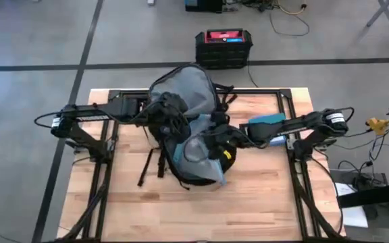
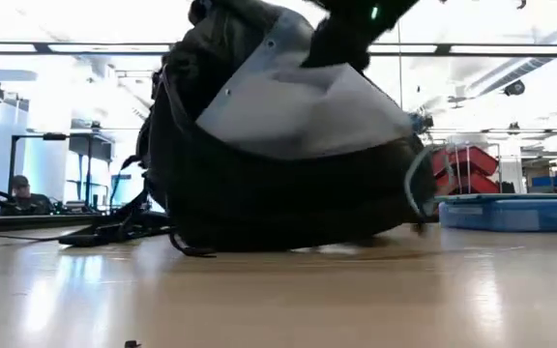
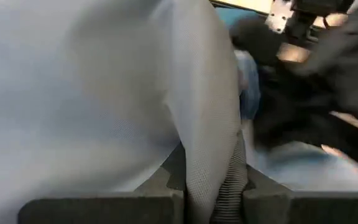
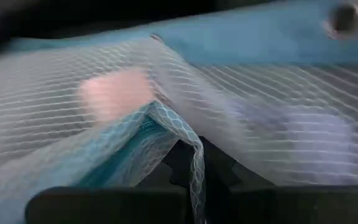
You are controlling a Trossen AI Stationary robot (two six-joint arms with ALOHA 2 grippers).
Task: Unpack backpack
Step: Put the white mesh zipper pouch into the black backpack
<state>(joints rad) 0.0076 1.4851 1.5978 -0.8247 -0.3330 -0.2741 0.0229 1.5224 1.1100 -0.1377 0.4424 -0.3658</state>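
Left tool (image 3: 213, 202) clamped on backpack (image 1: 181, 101) lining; right tool (image 4: 194, 186) seemingly pinching white mesh (image 4: 241, 124)

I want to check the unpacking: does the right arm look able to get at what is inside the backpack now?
Probably yes. The left gripper pinches the grey lining, holding the backpack open, and the right gripper is already inside, shut on white mesh. Nothing visibly blocks it.

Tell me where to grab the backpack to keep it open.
Grip the grey lining edge of the backpack, coming from the left arm's side. The thin fold stands up, and the left tool is pinching it there.
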